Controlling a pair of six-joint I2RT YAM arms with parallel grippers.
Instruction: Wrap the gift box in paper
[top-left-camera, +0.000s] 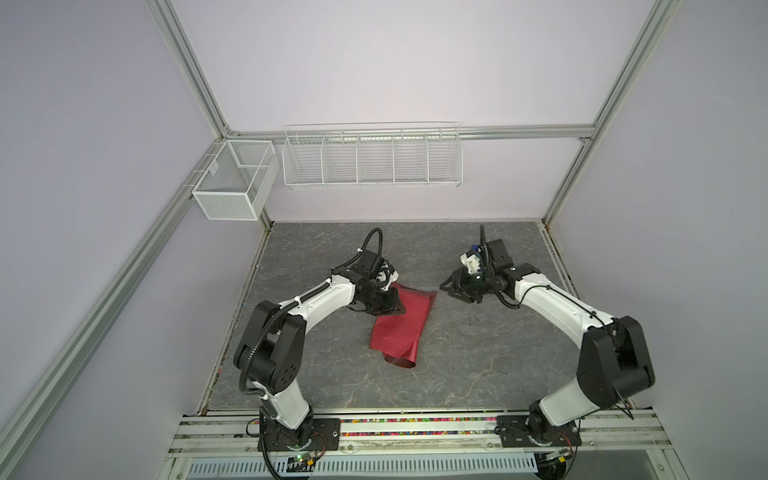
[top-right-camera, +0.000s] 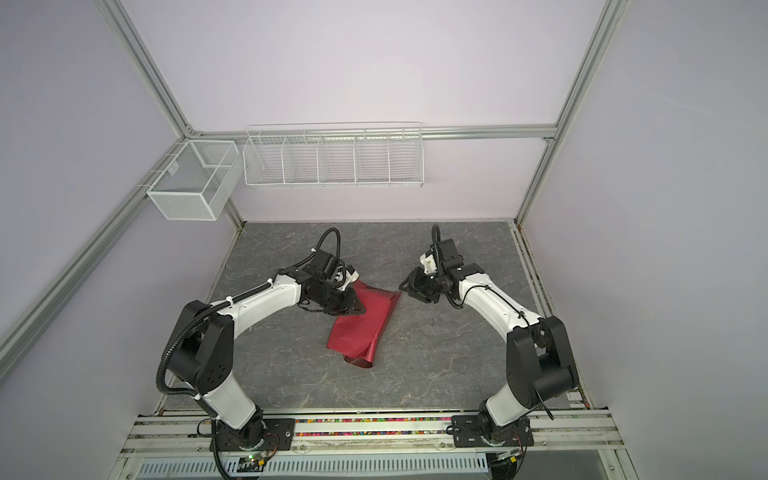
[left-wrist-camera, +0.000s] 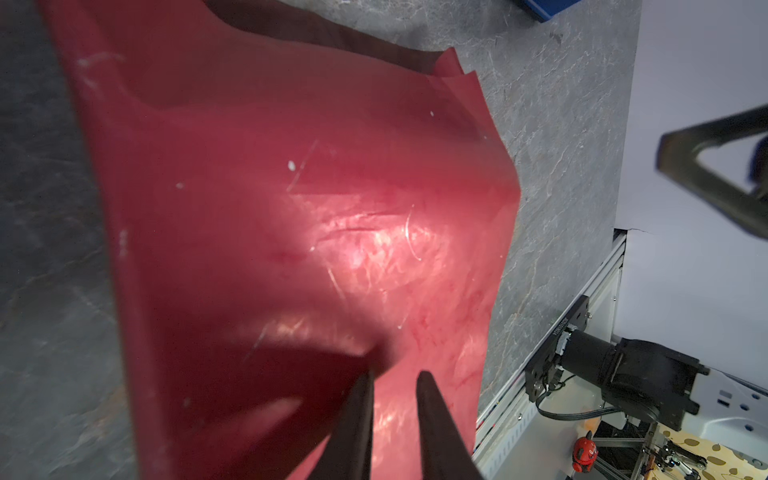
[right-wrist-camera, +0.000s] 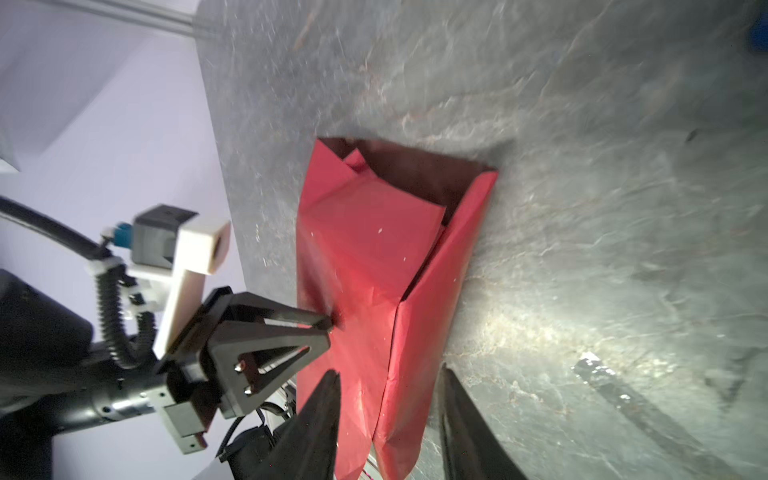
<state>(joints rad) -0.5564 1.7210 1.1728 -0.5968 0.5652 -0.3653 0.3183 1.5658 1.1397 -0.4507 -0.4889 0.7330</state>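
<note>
The paper (top-left-camera: 401, 322) lies in the middle of the worktop (top-left-camera: 478, 357), folded into a loose sleeve. The gift box lies outside it, by the right tool. The left tool (right-wrist-camera: 330, 323), nearly closed, has its tips against the sleeve's far end; whether it pinches a fold I cannot tell. The right tool (top-left-camera: 443, 289) stands open and empty just beside that end's corner. The box is not yet wrapped, and both gaping ends need folding and fastening.

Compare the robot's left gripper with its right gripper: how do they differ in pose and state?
The left gripper has its fingers nearly together; the right gripper has them wide apart. The left gripper's tips touch the paper; the right gripper grips nothing, by the paper's corner. Both have black triangular fingers.
</note>
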